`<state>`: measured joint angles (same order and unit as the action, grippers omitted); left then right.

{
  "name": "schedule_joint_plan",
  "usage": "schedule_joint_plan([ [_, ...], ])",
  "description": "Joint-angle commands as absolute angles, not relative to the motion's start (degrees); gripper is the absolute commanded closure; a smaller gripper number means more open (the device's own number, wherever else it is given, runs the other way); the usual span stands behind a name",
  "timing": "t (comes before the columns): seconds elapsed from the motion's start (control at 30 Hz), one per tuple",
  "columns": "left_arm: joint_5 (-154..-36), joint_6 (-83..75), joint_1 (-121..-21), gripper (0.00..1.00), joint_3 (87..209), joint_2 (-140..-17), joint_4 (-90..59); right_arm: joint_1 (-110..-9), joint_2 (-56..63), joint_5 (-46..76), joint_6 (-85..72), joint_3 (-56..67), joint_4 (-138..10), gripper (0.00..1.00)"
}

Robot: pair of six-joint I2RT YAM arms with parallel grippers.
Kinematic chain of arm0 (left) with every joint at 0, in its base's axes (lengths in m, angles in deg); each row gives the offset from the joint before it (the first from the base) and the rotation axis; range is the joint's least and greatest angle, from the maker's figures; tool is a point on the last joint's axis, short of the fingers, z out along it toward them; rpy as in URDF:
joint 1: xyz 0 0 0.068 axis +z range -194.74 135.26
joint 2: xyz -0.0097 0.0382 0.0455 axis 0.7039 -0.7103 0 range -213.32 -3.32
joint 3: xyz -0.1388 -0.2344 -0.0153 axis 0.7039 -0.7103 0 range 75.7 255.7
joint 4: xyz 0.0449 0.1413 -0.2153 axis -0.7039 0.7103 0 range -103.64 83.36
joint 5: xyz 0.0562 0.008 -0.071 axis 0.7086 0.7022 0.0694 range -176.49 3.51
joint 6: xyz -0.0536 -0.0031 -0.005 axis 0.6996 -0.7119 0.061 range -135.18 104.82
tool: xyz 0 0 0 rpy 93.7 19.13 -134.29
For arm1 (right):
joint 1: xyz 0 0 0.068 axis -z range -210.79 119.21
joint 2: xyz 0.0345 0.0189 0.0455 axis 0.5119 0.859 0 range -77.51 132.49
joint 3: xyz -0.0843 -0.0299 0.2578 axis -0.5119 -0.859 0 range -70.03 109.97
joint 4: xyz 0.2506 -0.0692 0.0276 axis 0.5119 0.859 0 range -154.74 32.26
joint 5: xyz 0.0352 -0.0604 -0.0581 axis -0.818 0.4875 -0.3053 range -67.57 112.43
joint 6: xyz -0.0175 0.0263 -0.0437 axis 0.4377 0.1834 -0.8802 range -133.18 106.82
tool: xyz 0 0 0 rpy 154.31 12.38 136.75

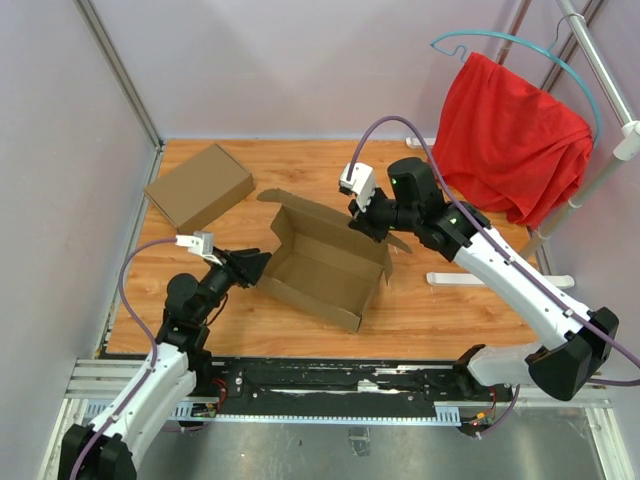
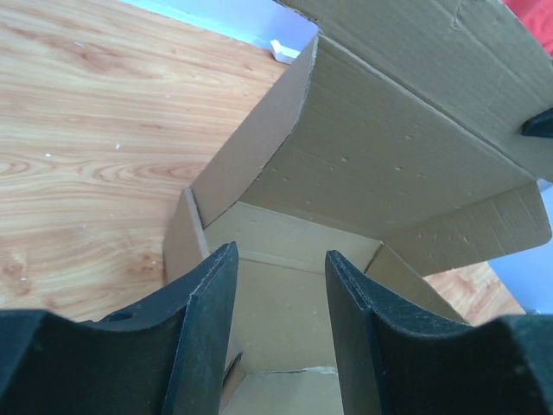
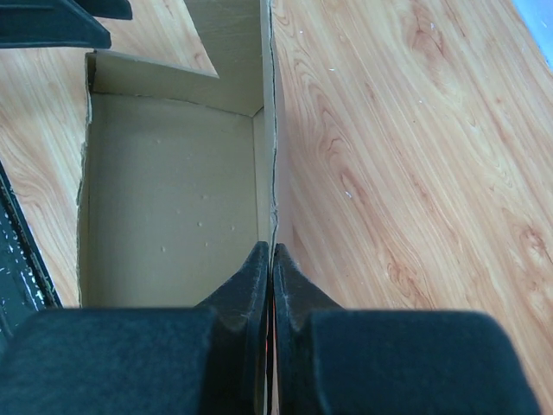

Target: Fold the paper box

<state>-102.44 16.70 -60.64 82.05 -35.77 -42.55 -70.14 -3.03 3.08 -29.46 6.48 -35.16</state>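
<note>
Paper box point(image 1: 325, 268), plain brown cardboard, between left tool point(image 1: 258, 266) and right tool point(image 1: 366, 226).

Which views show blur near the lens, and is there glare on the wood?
Top external: even light, paper box sharp. Left wrist: left fingers soft at the edges, box walls sharp. Right wrist: right fingers dark and soft, wooden table crisp, no strong glare.
</note>
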Motion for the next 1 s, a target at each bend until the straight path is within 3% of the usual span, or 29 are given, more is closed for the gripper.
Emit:
schedule_joint_plan([
  [0.0, -97.1, 15.6, -60.9, 0.49, 80.0, -34.1, -39.5, -70.3, -3.3, 5.5, -29.2, 6.8, -35.2, 0.99],
  [0.37, -100.8, 16.6, -61.1, 0.53, 79.1, -52.1, -47.6, -70.3, -0.9, 8.2, -30.9, 10.6, -37.7, 0.99],
  [0.97, -96.0, 21.6, -61.9, 0.58, 79.9, -60.7, -57.0, -70.3, 11.4, 11.6, -35.9, 22.2, -45.4, 0.99],
])
